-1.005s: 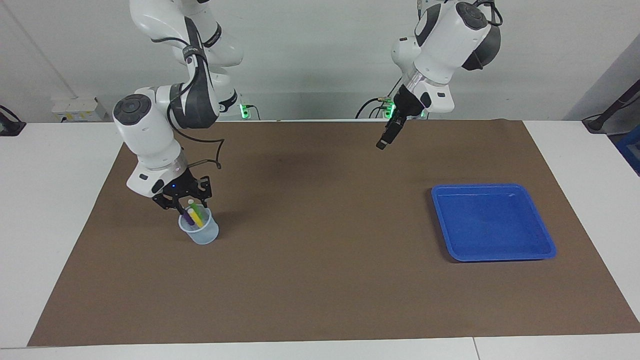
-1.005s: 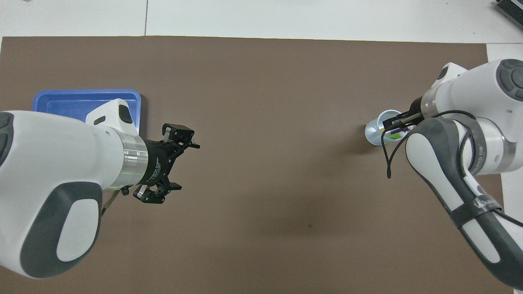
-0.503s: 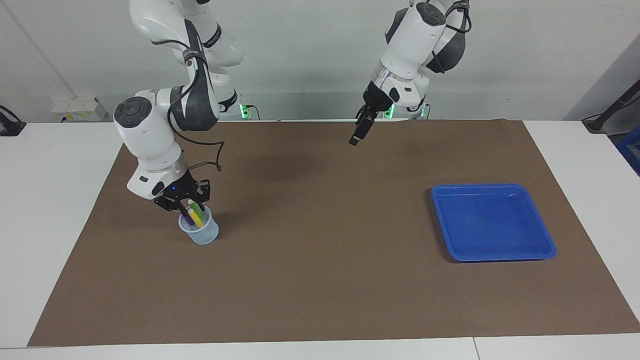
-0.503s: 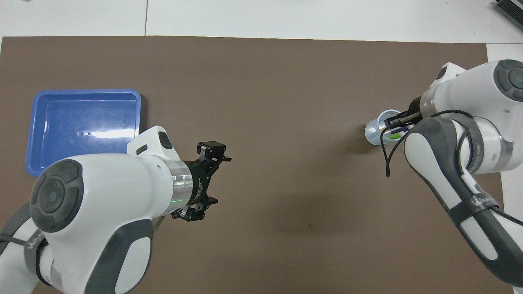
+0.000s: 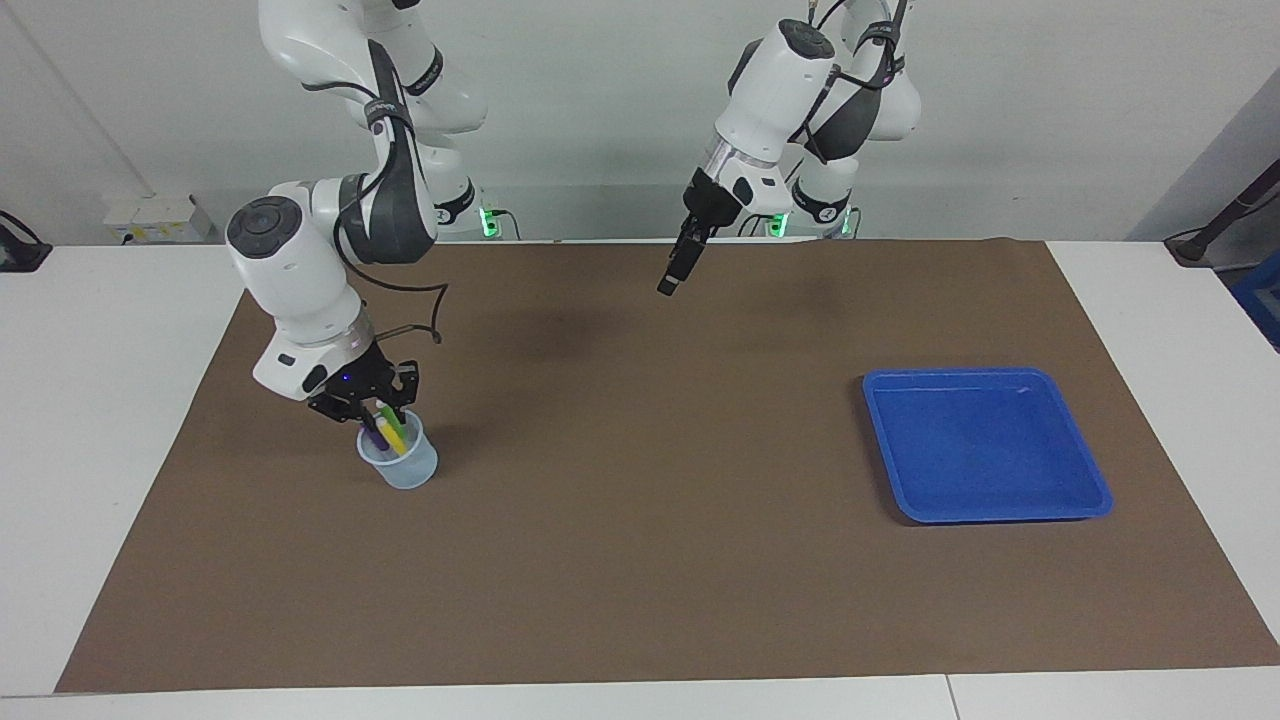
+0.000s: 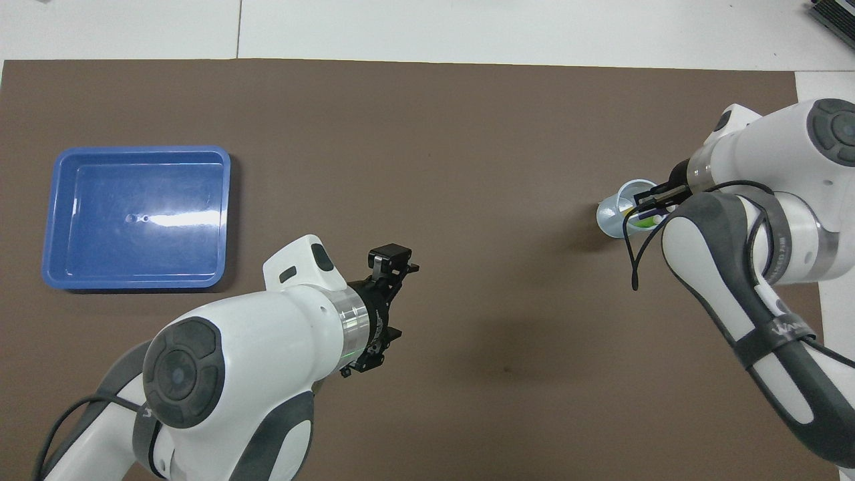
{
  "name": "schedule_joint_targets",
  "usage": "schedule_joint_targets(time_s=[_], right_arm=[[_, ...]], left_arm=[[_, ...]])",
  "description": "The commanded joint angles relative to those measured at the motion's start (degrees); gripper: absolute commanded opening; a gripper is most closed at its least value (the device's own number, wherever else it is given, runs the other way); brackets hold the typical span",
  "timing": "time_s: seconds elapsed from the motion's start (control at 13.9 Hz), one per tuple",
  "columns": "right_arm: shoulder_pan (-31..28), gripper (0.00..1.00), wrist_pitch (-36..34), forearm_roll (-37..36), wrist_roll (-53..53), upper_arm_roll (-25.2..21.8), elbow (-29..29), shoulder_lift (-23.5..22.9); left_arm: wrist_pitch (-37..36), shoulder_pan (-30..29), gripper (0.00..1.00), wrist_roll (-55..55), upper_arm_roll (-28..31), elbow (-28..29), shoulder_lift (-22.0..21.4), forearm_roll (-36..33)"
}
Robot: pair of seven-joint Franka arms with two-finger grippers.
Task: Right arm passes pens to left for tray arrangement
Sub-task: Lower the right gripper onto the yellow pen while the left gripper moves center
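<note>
The right gripper point(image 5: 378, 412) is down at the mouth of the small translucent cup point(image 5: 400, 462), toward the right arm's end of the brown mat point(image 5: 640, 560). Its fingers reach in among the pens point(image 5: 388, 428), yellow, purple and green, all standing in the cup; whether it grips one, I cannot tell. The left gripper point(image 5: 672, 272) hangs high over the middle of the mat, empty; its fingers stand wide open. The blue tray point(image 5: 985, 445) lies flat toward the left arm's end, well apart from the cup.
</note>
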State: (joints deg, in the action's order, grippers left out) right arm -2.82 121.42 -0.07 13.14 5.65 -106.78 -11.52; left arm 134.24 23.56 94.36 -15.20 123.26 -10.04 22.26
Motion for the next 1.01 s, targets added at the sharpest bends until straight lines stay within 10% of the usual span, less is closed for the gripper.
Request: schedule_joint_targets(time_s=[0.0,0.93], right_arm=[[-0.96,0.38,0.75,-0.81,1.45,0.41,-0.71,0.10],[-1.05,0.06,1.45,-0.81,1.63,0.33,-1.15,0.10]], left_arm=[[3.47,2.27,1.00,1.09,0.70,0.85,0.71,1.21],[9.64,5.35,1.00,5.22,0.79,0.84,3.98,1.12]])
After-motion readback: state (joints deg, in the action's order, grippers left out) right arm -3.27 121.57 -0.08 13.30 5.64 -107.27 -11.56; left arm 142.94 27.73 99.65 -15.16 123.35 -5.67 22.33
